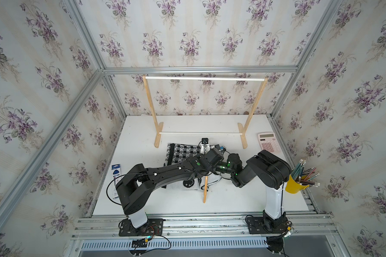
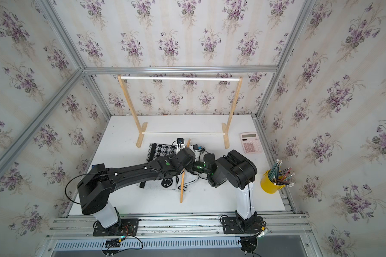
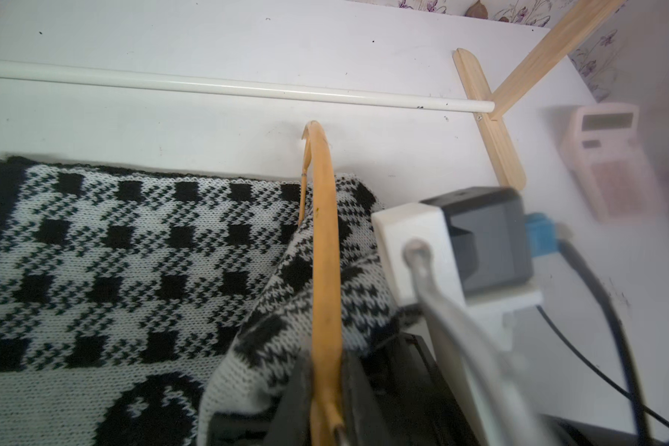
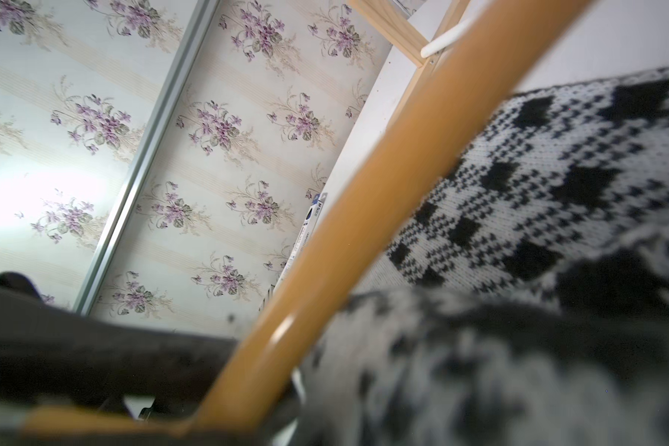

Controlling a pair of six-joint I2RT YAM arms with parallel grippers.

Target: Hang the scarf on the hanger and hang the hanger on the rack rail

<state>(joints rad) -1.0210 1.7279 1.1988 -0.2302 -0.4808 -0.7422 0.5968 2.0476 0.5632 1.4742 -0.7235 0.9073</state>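
1. Work surface: the white table (image 3: 209,31) lies under both tools. The wooden rack (image 1: 151,106) stands ahead of them, beyond the fingertips, and plays no part in this step

2. The scarf (image 3: 132,251) lies mostly flat on the table, below and beside the left gripper (image 3: 325,405). One fold rises off the table on the side facing the right gripper (image 1: 211,171) and rests against the hanger (image 3: 325,251)

3. The hanger passes between the left gripper's jaws, which are clenched on its wooden arm near the middle. One end reaches forward past the fingertips and the other points back toward the arm bases. The blurred silver hook (image 3: 441,309) sits just beside this tool

4. The right gripper's jaws are closed. The raised fold leads toward them, so they probably pinch cloth, but the pads are hidden

5. Step in hand, as judged: drawing the scarf over the hanger
   - Keep the left grip firm and the hanger level and clear of the table
   - Carry the fold fully across the wood, so cloth falls on both sides
   - Pull slowly, because knit drags on wood
   - Keep clear of the hook
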